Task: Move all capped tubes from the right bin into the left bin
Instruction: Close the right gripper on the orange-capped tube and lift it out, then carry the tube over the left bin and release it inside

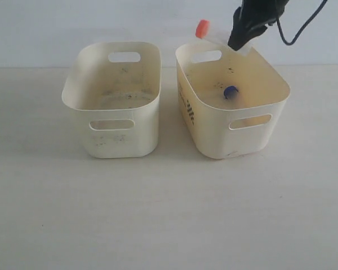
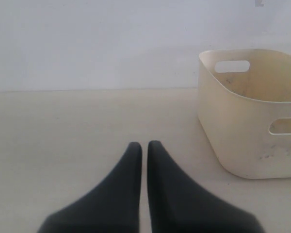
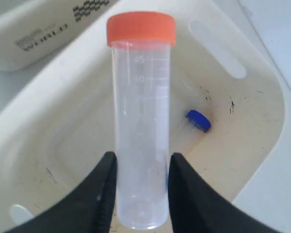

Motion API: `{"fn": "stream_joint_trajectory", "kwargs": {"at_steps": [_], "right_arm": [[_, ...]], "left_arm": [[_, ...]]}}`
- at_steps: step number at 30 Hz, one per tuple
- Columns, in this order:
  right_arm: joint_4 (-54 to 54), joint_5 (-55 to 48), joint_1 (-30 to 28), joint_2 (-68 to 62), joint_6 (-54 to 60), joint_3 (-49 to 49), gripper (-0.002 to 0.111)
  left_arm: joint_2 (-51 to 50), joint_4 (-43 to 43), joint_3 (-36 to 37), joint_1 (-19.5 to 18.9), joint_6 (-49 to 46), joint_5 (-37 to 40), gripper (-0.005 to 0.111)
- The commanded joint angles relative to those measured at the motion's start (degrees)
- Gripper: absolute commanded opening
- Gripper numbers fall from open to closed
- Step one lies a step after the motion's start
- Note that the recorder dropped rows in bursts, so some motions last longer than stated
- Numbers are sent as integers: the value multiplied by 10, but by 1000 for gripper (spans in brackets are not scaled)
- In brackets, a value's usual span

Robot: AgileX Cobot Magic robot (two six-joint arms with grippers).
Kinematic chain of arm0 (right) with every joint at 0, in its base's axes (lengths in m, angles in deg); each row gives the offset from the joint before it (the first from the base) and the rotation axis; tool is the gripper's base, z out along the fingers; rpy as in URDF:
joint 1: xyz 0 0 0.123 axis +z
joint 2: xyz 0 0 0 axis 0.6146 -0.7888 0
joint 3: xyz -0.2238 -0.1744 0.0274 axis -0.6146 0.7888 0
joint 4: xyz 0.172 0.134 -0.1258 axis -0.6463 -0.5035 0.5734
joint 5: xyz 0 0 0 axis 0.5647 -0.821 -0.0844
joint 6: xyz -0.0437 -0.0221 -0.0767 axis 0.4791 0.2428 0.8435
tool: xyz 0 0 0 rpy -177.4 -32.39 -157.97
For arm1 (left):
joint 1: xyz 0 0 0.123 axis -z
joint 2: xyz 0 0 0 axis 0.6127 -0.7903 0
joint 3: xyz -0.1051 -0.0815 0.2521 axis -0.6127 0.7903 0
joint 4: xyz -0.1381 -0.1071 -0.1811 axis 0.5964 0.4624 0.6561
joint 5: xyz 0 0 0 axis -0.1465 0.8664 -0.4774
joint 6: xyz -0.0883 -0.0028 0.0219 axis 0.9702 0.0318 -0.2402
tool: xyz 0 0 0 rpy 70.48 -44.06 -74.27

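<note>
Surface (image 1: 169,214): bins toward far edge | left bin (image 1: 115,135) beside right bin (image 1: 214,140) | left end effector (image 2: 144,150) clenched, empty | right end effector (image 3: 140,162) grasping orange-capped tube (image 3: 140,111) over right bin's far rim | blue-capped tube (image 1: 231,92) on right bin's floor | risk: base-end grip, tube may pivot, drop

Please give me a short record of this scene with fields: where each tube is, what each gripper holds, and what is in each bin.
orange-capped tube: gripped by the right gripper, in the air over the far rim of the right bin
blue-capped tube: lying on the floor of the right bin
left bin: no tube visible inside
left gripper: shut, holding nothing, over the table beside the left bin
progress: neither tube is in the left bin yet
</note>
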Motion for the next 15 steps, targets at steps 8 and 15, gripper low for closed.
{"fn": "stream_joint_trajectory", "kwargs": {"at_steps": [8, 15], "right_arm": [[-232, -4, 42, 37, -83, 1, 0], [-232, 129, 152, 25, -176, 1, 0]], "left_arm": [[0, 4, -2, 0, 5, -3, 4], [0, 4, -2, 0, 5, -3, 4]]}}
